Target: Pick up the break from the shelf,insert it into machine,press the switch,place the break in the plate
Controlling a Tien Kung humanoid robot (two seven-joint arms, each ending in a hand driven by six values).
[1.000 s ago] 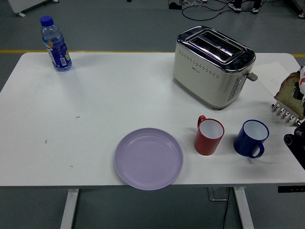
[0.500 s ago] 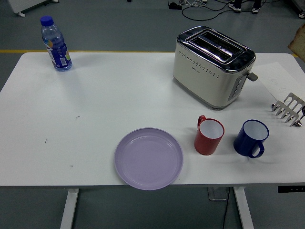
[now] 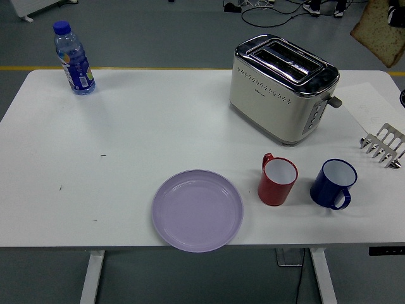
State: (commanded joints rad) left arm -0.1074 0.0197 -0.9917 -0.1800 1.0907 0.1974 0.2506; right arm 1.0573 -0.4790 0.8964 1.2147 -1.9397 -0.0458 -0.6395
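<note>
slice of bread (image 3: 380,30) now high in the upper right corner of the frame, lifted clear of the metal rack (image 3: 383,144) at the right edge, where it sat a second ago; half a second ago only a corner showed at the right border. carried up and leftward, toward the toaster (image 3: 284,87) at upper centre right. right hand (image 3: 397,14) barely visible as a dark shape behind the bread at the top right edge, presumably gripping the slice, though fingers cannot be made out. left hand out of frame. pick-up judged done; insertion into an open slot next. purple plate (image 3: 197,210) at lower centre waiting empty. blue label on the bottle (image 3: 74,58) at upper left, and small mark on the toaster side, too small to read.
</note>
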